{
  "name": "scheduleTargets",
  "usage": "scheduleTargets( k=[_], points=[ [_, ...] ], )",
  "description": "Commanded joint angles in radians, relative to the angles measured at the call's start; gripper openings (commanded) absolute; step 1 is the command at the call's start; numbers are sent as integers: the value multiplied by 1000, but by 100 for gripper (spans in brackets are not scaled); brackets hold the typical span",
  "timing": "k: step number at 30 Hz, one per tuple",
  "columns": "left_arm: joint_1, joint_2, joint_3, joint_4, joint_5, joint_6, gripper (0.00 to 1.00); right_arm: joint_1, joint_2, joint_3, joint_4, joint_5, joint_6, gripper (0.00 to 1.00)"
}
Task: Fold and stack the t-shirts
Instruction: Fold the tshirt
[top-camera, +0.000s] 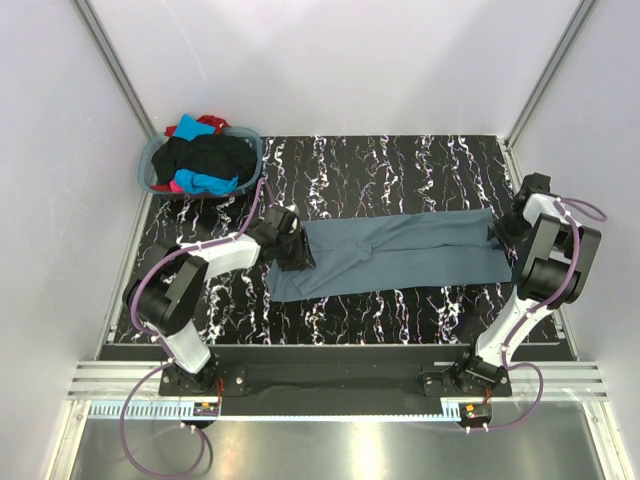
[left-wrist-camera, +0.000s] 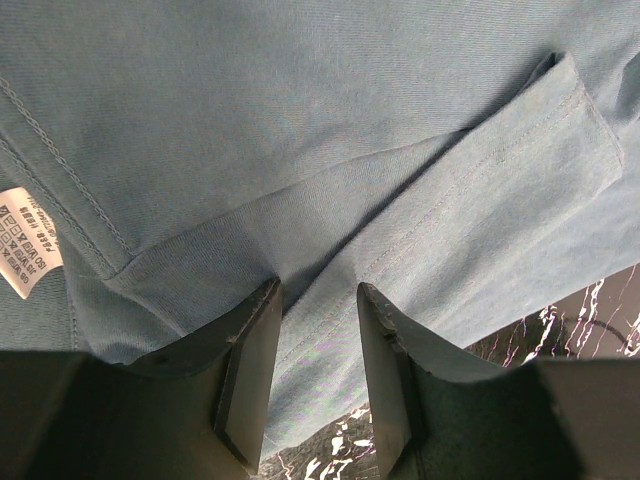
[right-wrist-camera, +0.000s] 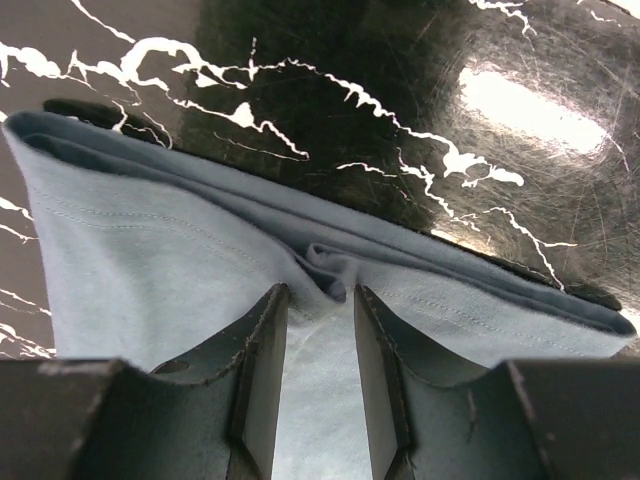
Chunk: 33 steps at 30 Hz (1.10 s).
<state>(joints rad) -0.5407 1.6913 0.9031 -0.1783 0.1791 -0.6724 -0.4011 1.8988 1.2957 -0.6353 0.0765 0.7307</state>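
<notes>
The slate blue-grey t-shirt (top-camera: 400, 250) lies folded into a long strip across the black marbled table (top-camera: 400, 170). My left gripper (top-camera: 295, 255) is at the strip's left end. In the left wrist view its jaws (left-wrist-camera: 318, 290) stand close together with a fold of the shirt (left-wrist-camera: 300, 100) between them, next to the white neck label (left-wrist-camera: 25, 240). My right gripper (top-camera: 498, 235) is at the right end. Its jaws (right-wrist-camera: 320, 290) are closing on a pucker of the shirt's hem (right-wrist-camera: 150, 260).
The round grey-blue basket (top-camera: 148, 165) stands at the far left corner. It holds a black tee (top-camera: 215, 155), a turquoise one (top-camera: 205, 183) and a red one (top-camera: 210, 122). White walls and metal rails enclose the table.
</notes>
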Motion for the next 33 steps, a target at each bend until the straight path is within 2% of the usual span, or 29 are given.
scheduleTargets(
  k=[1,6,7,10,18,28,33],
  points=[
    [4,-2,16,-24,-47,27,43,1,-3,-9,25,19,13,40],
    [4,-1,16,-30,-58,28,43,1,-3,-16,69,57,-11,30],
    [5,1,17,-33,-61,28,43,1,-3,-21,77,60,-17,18],
    [10,18,22,-55,-63,28,43,1,2,-19,106,101,-46,0],
    [35,34,3,-64,-84,22,44,1,5,-30,158,152,-77,0],
    [41,14,33,-81,-86,27,44,1,-4,-36,169,143,-90,0],
    [41,8,42,-84,-72,25,44,1,-17,-41,171,77,-97,11]
  ],
)
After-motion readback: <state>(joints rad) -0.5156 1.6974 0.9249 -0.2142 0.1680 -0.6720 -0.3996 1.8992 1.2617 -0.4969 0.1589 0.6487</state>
